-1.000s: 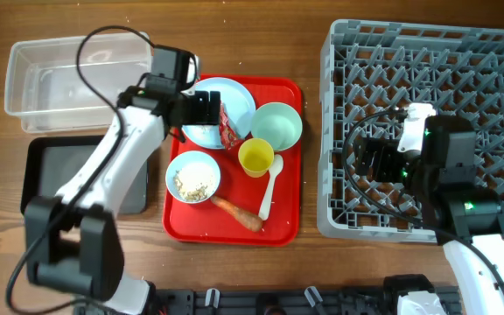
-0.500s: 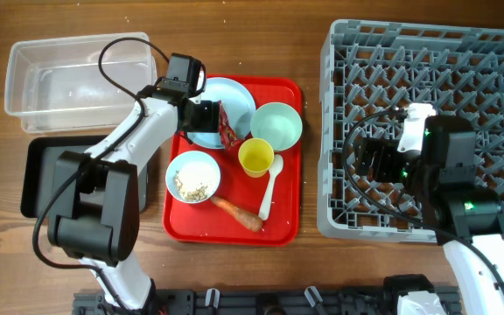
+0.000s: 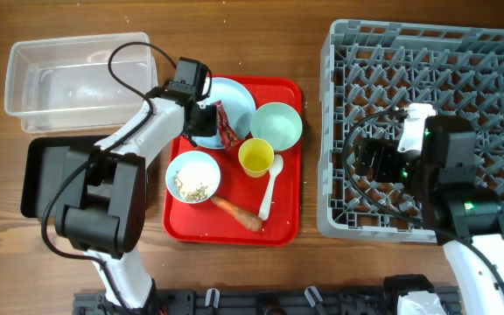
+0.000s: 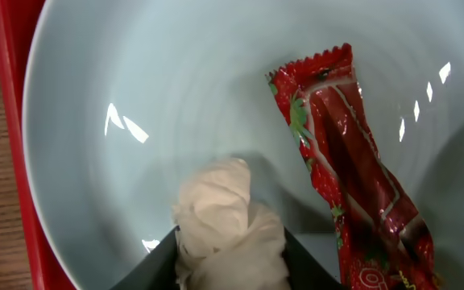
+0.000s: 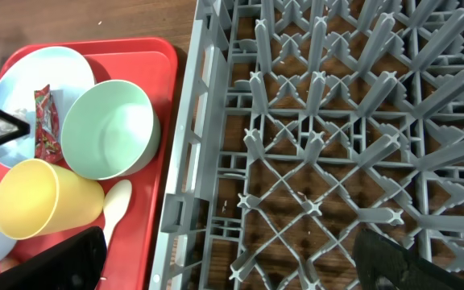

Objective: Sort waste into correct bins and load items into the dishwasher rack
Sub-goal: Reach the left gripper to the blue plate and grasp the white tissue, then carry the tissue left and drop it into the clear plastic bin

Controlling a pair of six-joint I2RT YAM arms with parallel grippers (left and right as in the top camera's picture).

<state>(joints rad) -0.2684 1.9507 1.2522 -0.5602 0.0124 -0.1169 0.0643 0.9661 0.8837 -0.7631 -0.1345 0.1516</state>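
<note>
Left hand [image 3: 206, 118] pinching the crumpled white tissue [image 4: 228, 229] on the light blue plate [image 3: 239, 94]; right hand [image 5: 228, 238] spread over the dishwasher rack [image 3: 462, 52].

The plate sits on the red tray [image 3: 287, 223], mid-counter [image 3: 261, 17] toward the far edge. The left hand's dark fingers [image 4: 158, 259] are narrowed against both sides of the tissue. Just beside it lies the red candy wrapper [image 4: 353, 173], flat, its long axis running from the far edge toward the near edge, slightly slanted. By the counter's right edge, the right hand hangs wide open above the rack's left part, holding nothing.
</note>
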